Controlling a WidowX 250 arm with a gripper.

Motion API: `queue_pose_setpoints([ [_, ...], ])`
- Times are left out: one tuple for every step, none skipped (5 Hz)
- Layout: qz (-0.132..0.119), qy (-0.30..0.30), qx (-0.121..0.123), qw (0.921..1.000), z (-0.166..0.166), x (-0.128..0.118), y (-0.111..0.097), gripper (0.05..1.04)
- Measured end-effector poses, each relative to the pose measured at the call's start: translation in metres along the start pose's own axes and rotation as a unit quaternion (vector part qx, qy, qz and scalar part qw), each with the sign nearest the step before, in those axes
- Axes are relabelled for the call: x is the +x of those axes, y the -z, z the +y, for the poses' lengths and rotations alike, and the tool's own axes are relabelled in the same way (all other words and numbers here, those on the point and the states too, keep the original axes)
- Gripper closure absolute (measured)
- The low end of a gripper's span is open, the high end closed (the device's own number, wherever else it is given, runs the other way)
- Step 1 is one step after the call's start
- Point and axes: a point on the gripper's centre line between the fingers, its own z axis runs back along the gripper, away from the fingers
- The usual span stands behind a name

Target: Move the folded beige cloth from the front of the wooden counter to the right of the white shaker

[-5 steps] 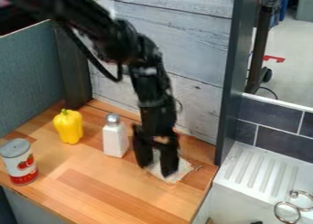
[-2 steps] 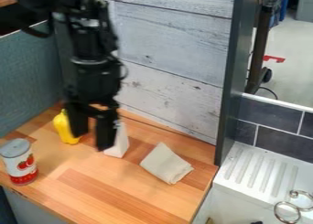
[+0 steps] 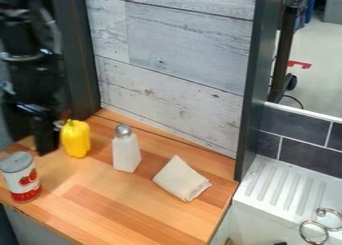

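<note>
Camera view: can (image 3: 21, 178) stands in front of my gripper (image 3: 45, 138), yellow pepper (image 3: 76, 139) just beside it, white shaker (image 3: 125, 153) and folded cloth (image 3: 180, 180) farther right. My arm (image 3: 30, 64) hangs down at left; I cannot tell whether my grip is open. Pepper glossy, lobed; counter (image 3: 113, 209) striped wood.

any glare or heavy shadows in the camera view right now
Camera view: a soft sheen on the wooden counter, small highlights on the yellow pepper and the metal cap, shadows mostly faint, and the black arm at the left so dark that its parts partly merge.
</note>
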Motion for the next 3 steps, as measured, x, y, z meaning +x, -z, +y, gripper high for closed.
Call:
queue_pose_setpoints([
  [0.0, -0.008, -0.001, 1.0, 0.0057, -0.0039, 0.0005, 0.083],
  [0.0, -0.008, -0.001, 1.0, 0.0057, -0.0039, 0.0005, 0.083],
  [0.0, -0.008, -0.002, 1.0, 0.0055, -0.0038, 0.0005, 0.083],
])
